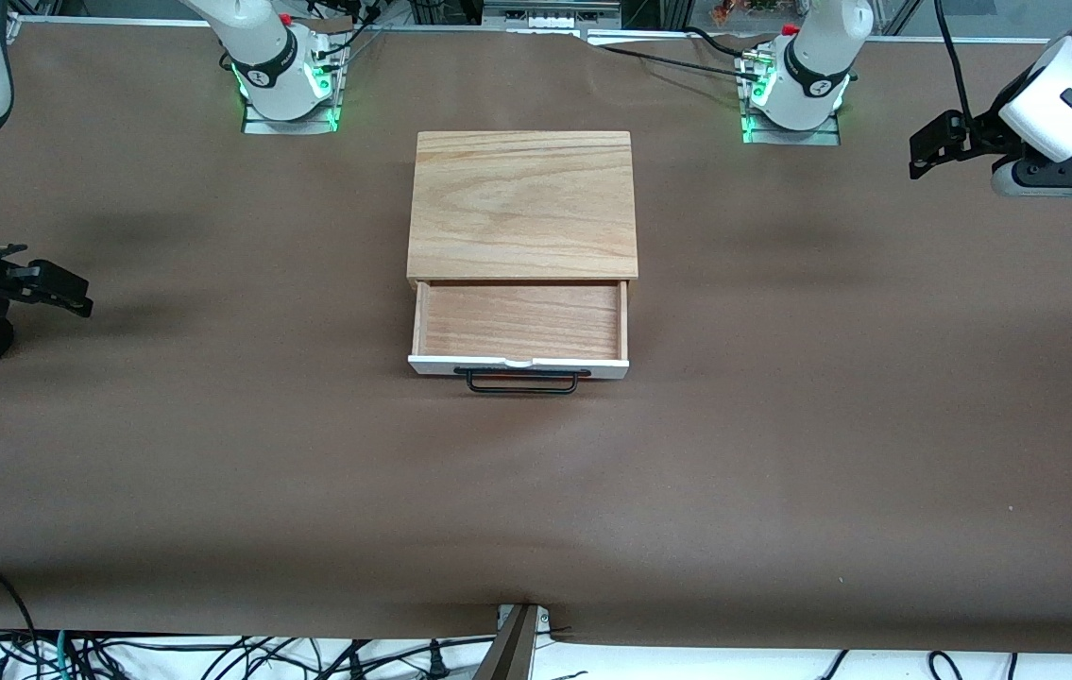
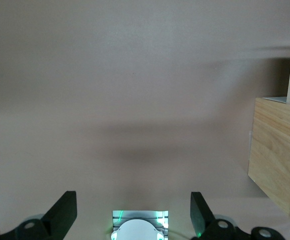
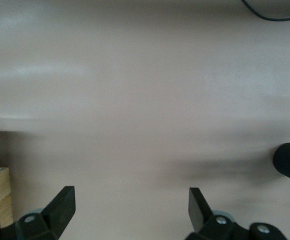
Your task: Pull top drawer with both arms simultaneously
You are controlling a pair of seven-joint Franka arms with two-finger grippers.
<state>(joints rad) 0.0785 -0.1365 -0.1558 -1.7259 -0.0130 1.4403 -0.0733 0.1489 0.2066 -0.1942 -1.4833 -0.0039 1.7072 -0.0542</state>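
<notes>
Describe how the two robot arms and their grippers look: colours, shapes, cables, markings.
Both arms are glossy white rounded segments with black joint bands; the bases glow green and carry a small round black logo. The left arm's black two-finger gripper and the right arm's black two-finger gripper are angular, with wedge-shaped fingers and silver screw heads. Loose black cables trail from both.
</notes>
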